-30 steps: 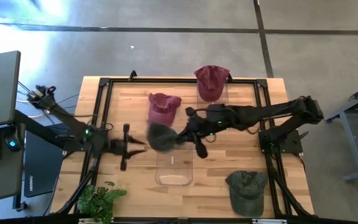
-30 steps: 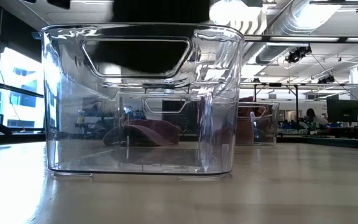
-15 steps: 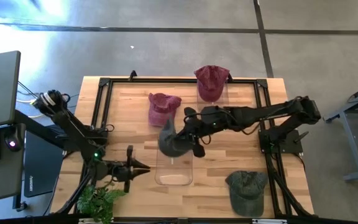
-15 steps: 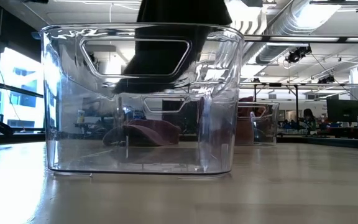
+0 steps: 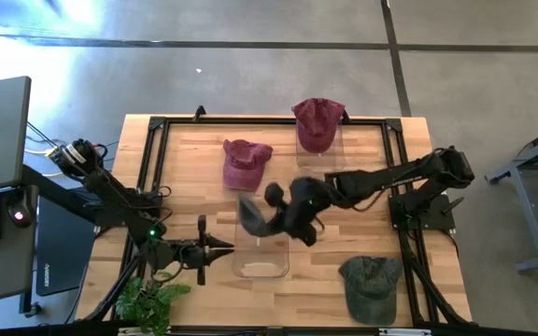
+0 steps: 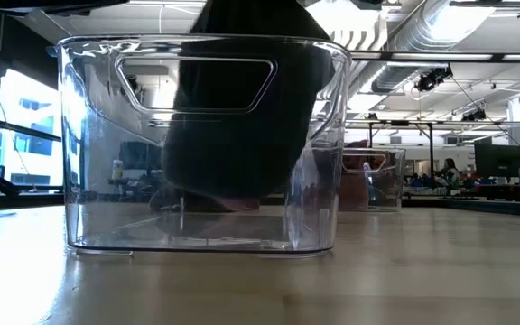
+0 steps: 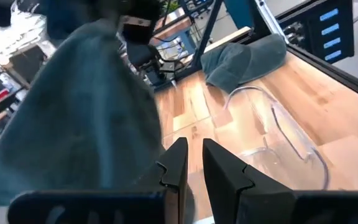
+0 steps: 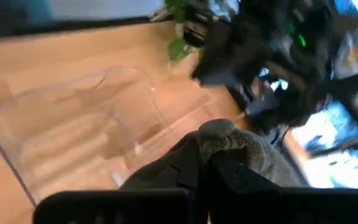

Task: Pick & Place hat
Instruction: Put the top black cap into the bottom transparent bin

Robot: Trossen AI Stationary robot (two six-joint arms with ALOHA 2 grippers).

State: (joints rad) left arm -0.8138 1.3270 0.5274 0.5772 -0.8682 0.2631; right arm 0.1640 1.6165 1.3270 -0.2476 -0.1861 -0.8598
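A dark grey hat (image 5: 255,217) hangs from my right gripper (image 5: 292,219), which is shut on it above the clear plastic bin (image 5: 250,268). In the low view the hat (image 6: 242,117) hangs down inside the bin (image 6: 88,181), its lower end above the floor. My left gripper (image 5: 224,246) is shut, beside the bin's left wall, and touches nothing. Its wrist view shows the hat (image 7: 79,118) close ahead of the fingers. My right gripper pinches a bunched fold of the hat's cloth (image 8: 225,138) between its two fingers, coming from the table's right and slanting down. The hat hangs slack below the fingers, partly inside the bin. I cannot tell which part of the hat the fold belongs to.
A red hat (image 5: 244,163) lies on the table beyond the bin. Another red hat (image 5: 318,121) sits on a second clear bin at the far edge. A green hat (image 5: 372,285) lies at the near right, and a plant (image 5: 148,299) stands at the near left corner.
My right gripper has moved toward the near edge and down, carrying the grey hat from beside the red hat to over the bin and lowering it inside. My left gripper has drawn back toward the near edge, away from the hat.
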